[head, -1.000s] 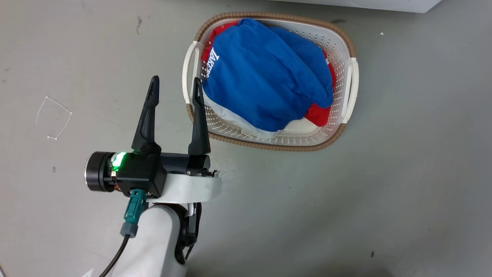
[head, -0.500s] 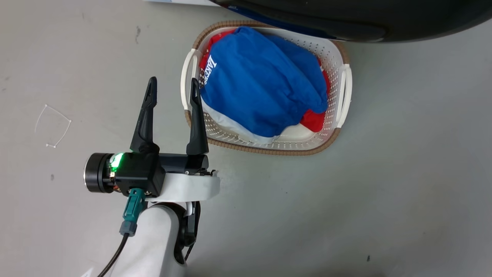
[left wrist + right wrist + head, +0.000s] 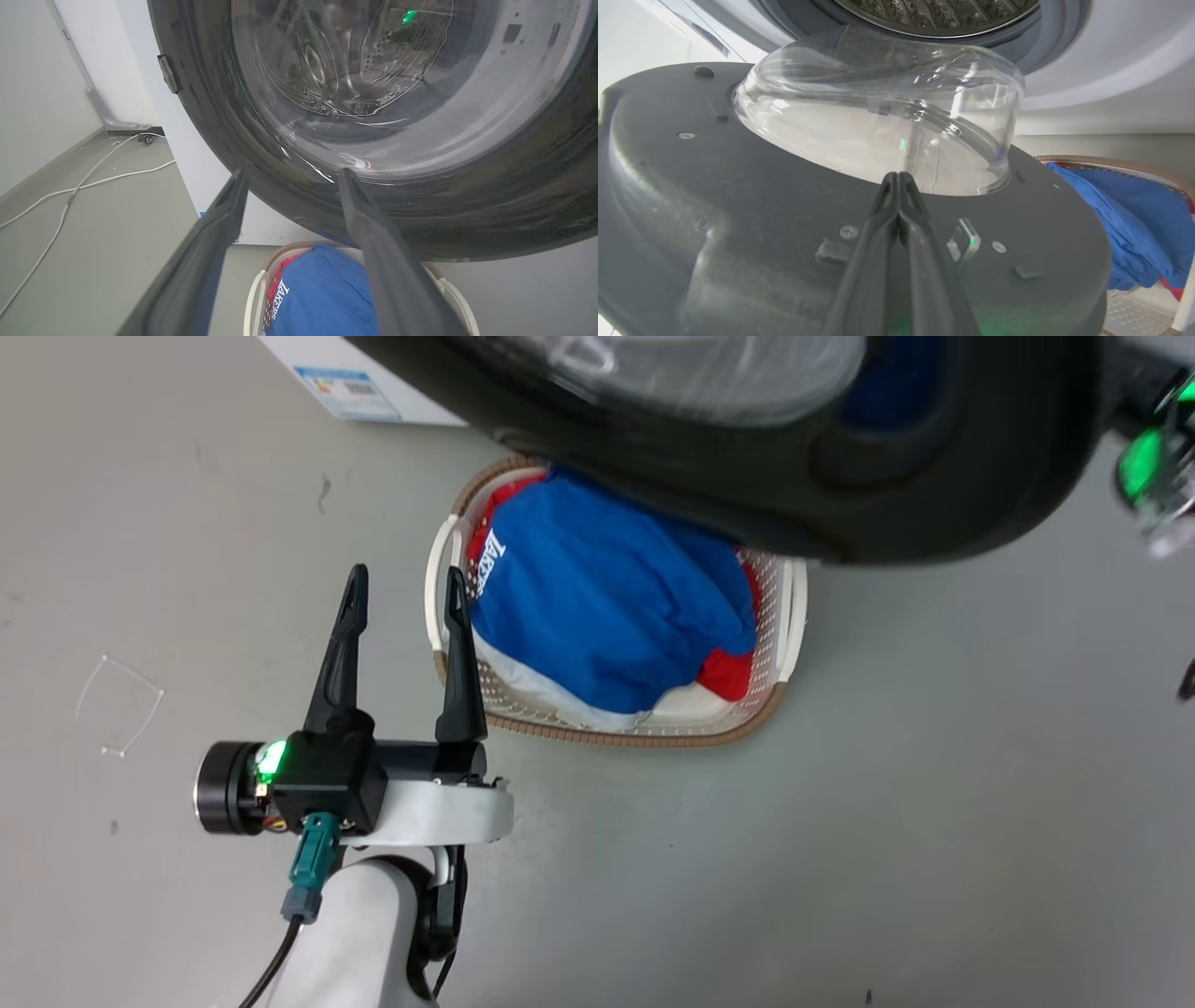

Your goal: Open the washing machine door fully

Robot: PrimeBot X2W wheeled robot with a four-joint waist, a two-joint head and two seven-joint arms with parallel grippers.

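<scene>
grey floor [image 3: 840, 849] below me, white cables [image 3: 126, 173] across it. the door [image 3: 934, 504] hangs open above the basket [image 3: 607, 737]. my left claw [image 3: 406, 574] is released; my right claw [image 3: 899, 176] is clenched at the door's inner face.

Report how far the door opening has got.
Done: the washing machine door is unlatched and stands away from the drum. In hand: the right gripper, shut, lies along the door's inner face; the left gripper is open and empty beside the laundry basket. Left: the door hangs over the basket, and whether it is at full swing cannot be told.
</scene>
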